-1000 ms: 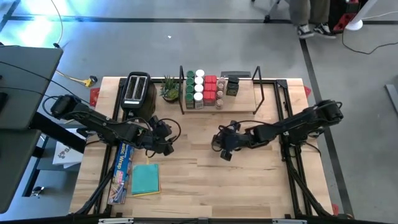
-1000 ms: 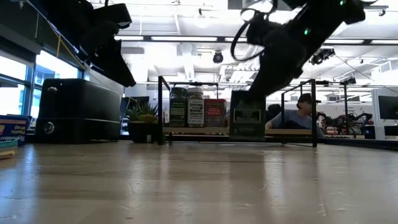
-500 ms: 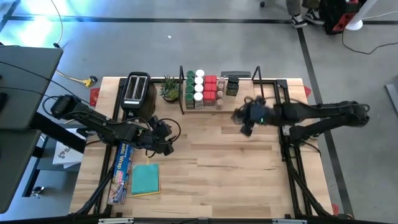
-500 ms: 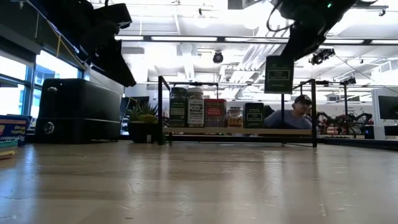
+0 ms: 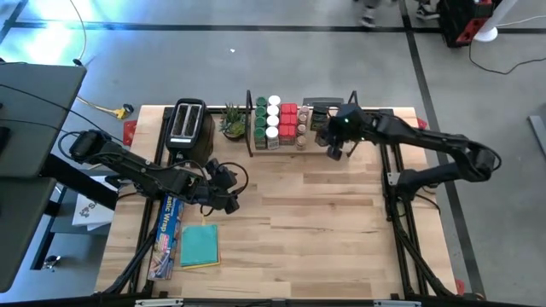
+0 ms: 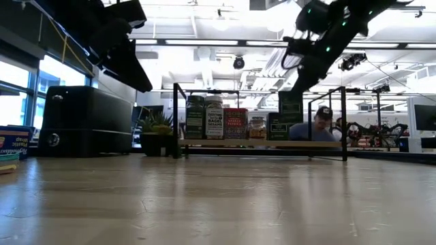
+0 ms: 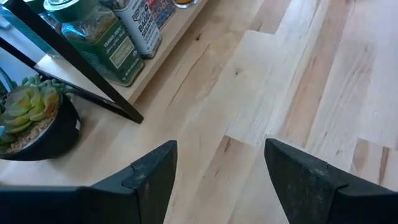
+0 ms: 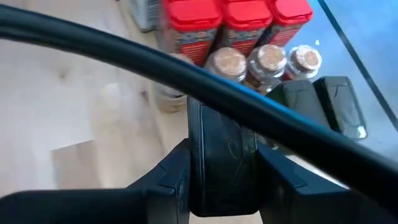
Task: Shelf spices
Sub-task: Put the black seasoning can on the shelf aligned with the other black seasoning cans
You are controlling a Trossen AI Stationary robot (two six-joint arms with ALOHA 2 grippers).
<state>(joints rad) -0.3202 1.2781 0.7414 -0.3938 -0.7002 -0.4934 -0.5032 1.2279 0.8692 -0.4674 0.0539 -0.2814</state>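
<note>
The shelf (image 5: 368,135) stands at the table's far edge, with rows of spices (image 5: 277,124) on its left half: green-lidded and white-lidded jars, red tins, small clear jars and a dark tin. My right gripper (image 5: 334,143) hangs over the shelf just right of those rows, shut on a dark rectangular tin (image 6: 291,107). A black bar (image 8: 124,46) crosses the right wrist view in front of the red tins (image 8: 242,18). My left gripper (image 5: 223,192) waits open above the table's left middle, nothing between its fingers (image 7: 152,174). My right gripper pinches the dark tin's two opposite sides (image 8: 200,163) between its two fingers (image 8: 173,180). The fingers slant down from the table's right side. The tin hangs upright below them, lifted clear above the shelf's plank (image 6: 259,143).
A black toaster (image 5: 188,124) and a potted plant (image 5: 232,122) stand left of the shelf. A teal pad (image 5: 200,246) and a wrap box (image 5: 168,234) lie at the near left. Bare wood lies across the table's middle and right. A person (image 6: 320,126) sits behind the shelf.
My right gripper has swung from the table's middle toward the far edge and to the right, rising with the dark tin. The tin now hangs over the shelf beside the rows of spices.
</note>
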